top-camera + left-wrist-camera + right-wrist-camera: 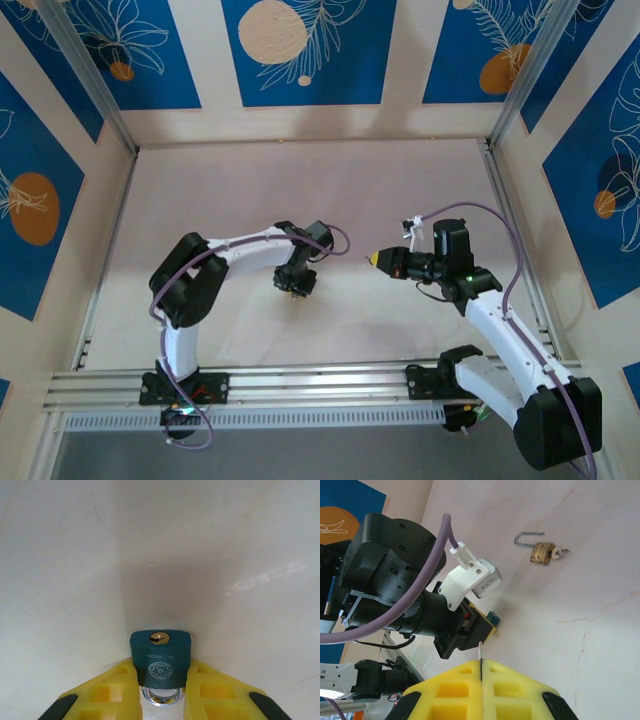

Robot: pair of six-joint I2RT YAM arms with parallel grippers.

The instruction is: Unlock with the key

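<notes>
Apart: key and lock
The left jaws clamp the lock; the right jaws pinch the key; misaim could twist it loose.

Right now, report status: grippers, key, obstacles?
Left gripper shut on dark blue padlock. Right gripper shut on thin silver metal key. Brass padlock lies apart, not blocking.

A pale cream, faintly veined stone-look tabletop lies evenly lit, with soft glare in places. Beige walls enclose its far, left and right edges, bearing deep blue panels with white leaf drawings and orange and cream discs. Silver aluminium rails run along the near edge.
</notes>
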